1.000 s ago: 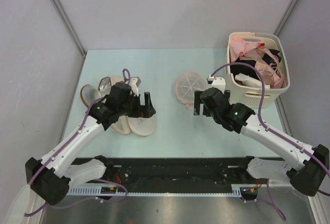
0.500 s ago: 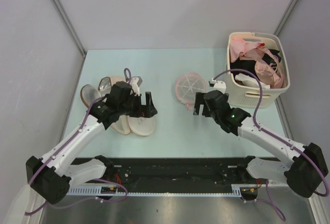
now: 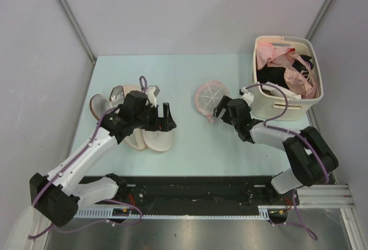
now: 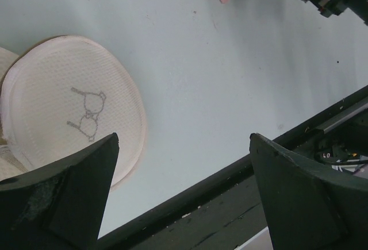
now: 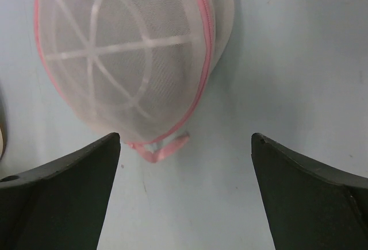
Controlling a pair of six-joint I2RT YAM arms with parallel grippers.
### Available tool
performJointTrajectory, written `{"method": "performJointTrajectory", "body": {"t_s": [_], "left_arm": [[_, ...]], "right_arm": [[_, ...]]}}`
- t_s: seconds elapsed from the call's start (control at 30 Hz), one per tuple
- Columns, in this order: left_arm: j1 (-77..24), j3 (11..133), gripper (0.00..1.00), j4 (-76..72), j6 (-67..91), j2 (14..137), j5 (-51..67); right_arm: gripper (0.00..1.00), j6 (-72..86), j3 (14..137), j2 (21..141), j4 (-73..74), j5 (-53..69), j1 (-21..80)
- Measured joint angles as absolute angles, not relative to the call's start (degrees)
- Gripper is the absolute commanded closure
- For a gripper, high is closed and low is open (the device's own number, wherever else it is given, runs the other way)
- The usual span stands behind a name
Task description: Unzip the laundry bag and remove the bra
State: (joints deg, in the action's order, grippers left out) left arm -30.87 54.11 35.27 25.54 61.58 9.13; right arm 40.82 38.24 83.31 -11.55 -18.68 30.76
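Pale tabletop [image 3: 190, 72] carries the zipped laundry bag [image 5: 126, 49] just beside the basket [image 3: 276, 109], with both arms' jaws spread empty; the right jaws, hovering at its pink loop [image 5: 158, 146], should probably pinch that to steady it first.

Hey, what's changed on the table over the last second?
The right gripper edged forward toward the laundry bag, its arm folding up behind it. Nothing was grasped or released. The left gripper, other mesh bags, basket and bag stayed put; both grippers stay open.
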Motion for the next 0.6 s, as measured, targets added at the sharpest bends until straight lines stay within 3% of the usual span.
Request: {"method": "performJointTrajectory", "body": {"t_s": [0.1, 0.17, 0.2, 0.23, 0.27, 0.3, 0.6], "left_arm": [[-30.9, 54.1, 0.00, 35.4, 25.5, 61.0, 9.1], [-30.9, 54.1, 0.00, 35.7, 25.5, 60.6, 9.0], [-30.9, 54.1, 0.00, 35.9, 25.5, 60.4, 9.0], [-30.9, 54.1, 0.00, 36.2, 25.5, 60.2, 9.0], [-30.9, 54.1, 0.00, 36.4, 25.5, 59.9, 9.0], [-30.9, 54.1, 0.00, 36.6, 25.5, 59.6, 8.9], [-30.9, 54.0, 0.00, 36.8, 25.6, 58.5, 8.3]], "right_arm": [[0.03, 43.5, 38.3, 88.5, -16.3, -17.4, 29.9], [0.24, 45.1, 38.5, 91.5, -18.5, -17.3, 29.8], [0.40, 45.6, 38.8, 92.7, -19.3, -17.2, 29.8], [0.72, 46.4, 39.1, 94.2, -20.3, -17.0, 29.9], [0.90, 47.2, 39.2, 95.0, -21.2, -17.0, 30.3], [1.00, 47.2, 39.2, 95.2, -21.5, -17.1, 30.6], [1.00, 46.8, 39.4, 84.2, -17.6, -22.6, 40.9]]}}
